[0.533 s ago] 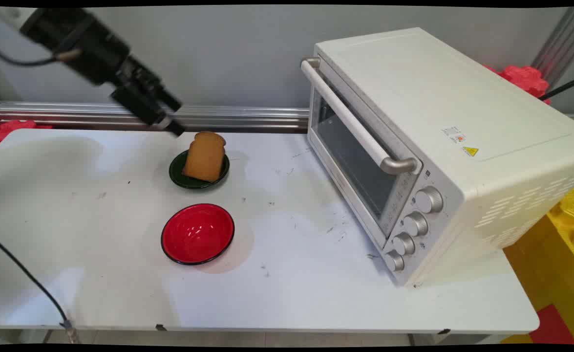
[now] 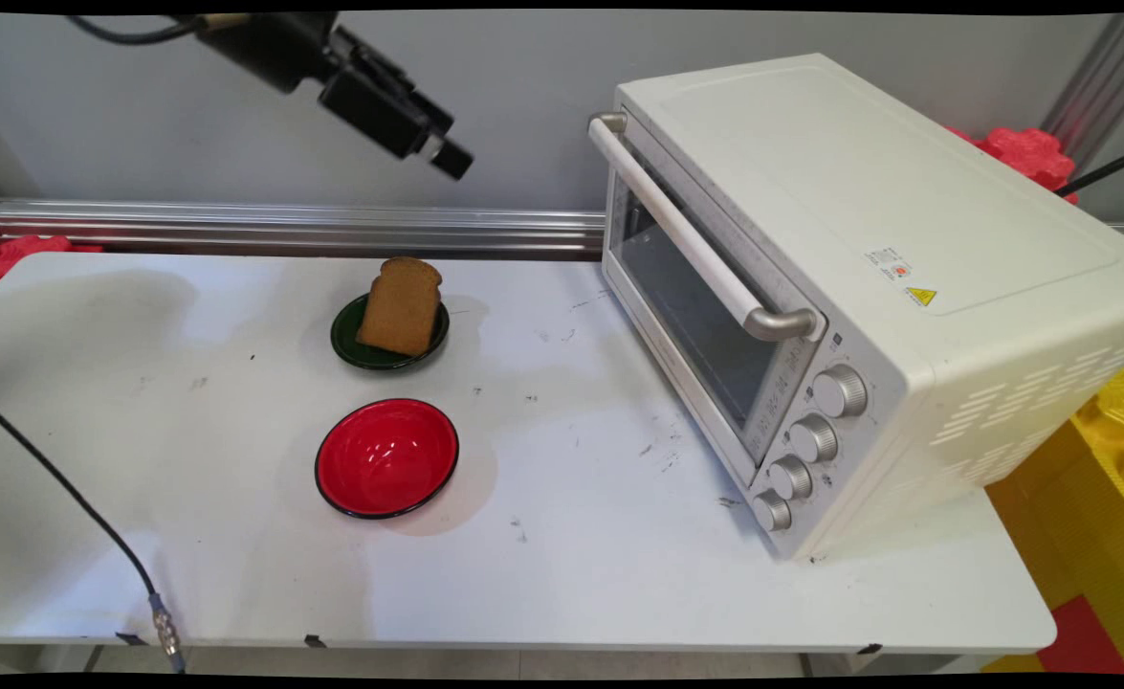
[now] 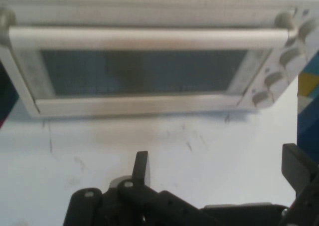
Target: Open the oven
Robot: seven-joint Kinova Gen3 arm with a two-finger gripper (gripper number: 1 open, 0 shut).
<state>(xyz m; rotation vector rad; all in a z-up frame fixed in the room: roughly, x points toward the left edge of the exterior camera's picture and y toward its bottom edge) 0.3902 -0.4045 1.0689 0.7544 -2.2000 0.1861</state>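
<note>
Black hand (image 2: pixel 453 161) now higher, nearer oven (image 2: pixel 868 277)

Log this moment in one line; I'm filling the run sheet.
end effector: open, empty, raised | faces: toaster oven, door closed | toast: on green plate

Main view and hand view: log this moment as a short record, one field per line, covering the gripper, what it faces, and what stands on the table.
gripper: raised above the table, holding nothing, fingers apart, gripper pointing toward the toaster oven
toaster oven: cream-coloured, on the table's right part, door shut, bar handle across the top of the door, four knobs at its near end
bread slice: brown, leaning on the dark green plate
red bowl: empty, nearer the camera than the plate
</note>
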